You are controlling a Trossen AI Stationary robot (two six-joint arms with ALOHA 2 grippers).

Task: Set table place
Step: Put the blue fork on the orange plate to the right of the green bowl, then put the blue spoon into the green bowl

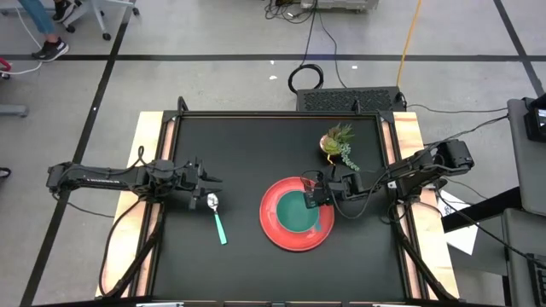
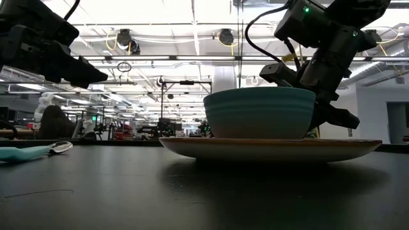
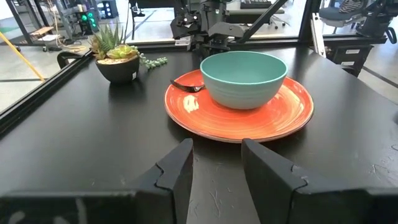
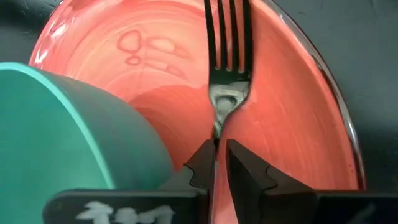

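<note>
The round red plate (image 1: 294, 230) lies on the black table (image 1: 239, 145) with the teal bowl (image 1: 295, 211) standing on it. My right gripper (image 1: 314, 195) hangs over the plate's far right part beside the bowl, slightly open over the metal fork (image 4: 227, 43). The fork's tines lie on the plate's red surface. The spoon (image 1: 217, 218), with a teal handle, lies flat on the table left of the plate. My left gripper (image 1: 208, 182) hovers just beyond the spoon's bowl end, open and with nothing between its fingers (image 3: 180, 171). My right gripper is at the fork's narrow neck (image 4: 218, 127), just behind the tines, with a gap between its two fingertips (image 4: 202, 163). The fingers slant down from the table's right side and run along the fork. The tines rest on the plate next to the bowl; the handle is hidden behind the fingers.
A small potted green plant (image 1: 338, 143) stands on the table at the far right, close behind my right gripper. Light wooden strips (image 1: 150, 170) run along the table's left and right sides. Bare black tabletop lies near the front edge and at the far left.
</note>
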